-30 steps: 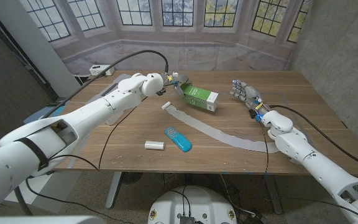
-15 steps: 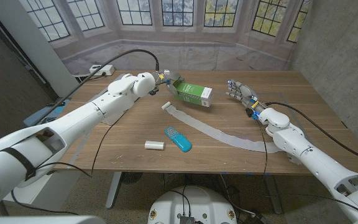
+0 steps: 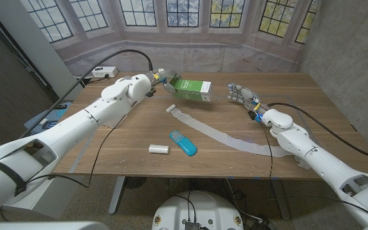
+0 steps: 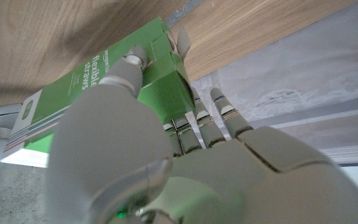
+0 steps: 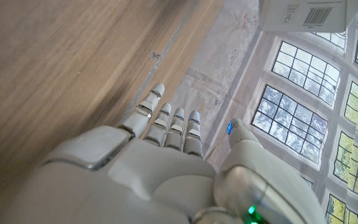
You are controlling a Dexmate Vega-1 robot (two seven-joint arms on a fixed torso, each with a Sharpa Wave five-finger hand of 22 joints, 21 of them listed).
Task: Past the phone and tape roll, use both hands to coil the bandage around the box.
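My left hand [image 3: 156,79] grips one end of the green and white box [image 3: 190,89] and holds it lifted above the far middle of the table. In the left wrist view the fingers [image 4: 129,68] wrap the box [image 4: 92,81]. A long white bandage [image 3: 219,133] lies unrolled on the wood, curving from below the box to the right. My right hand [image 3: 240,94] hovers open to the right of the box, fingers apart, holding nothing. The blue phone [image 3: 183,142] and the small white tape roll [image 3: 159,149] lie near the front middle.
Black cables run along both arms across the table [image 3: 312,96]. A white power strip [image 3: 103,73] sits at the back left corner. A printed window backdrop stands behind the table.
My left hand has lifted the box off the table and carried it back and to the left. My right hand has moved left, closer to the box.
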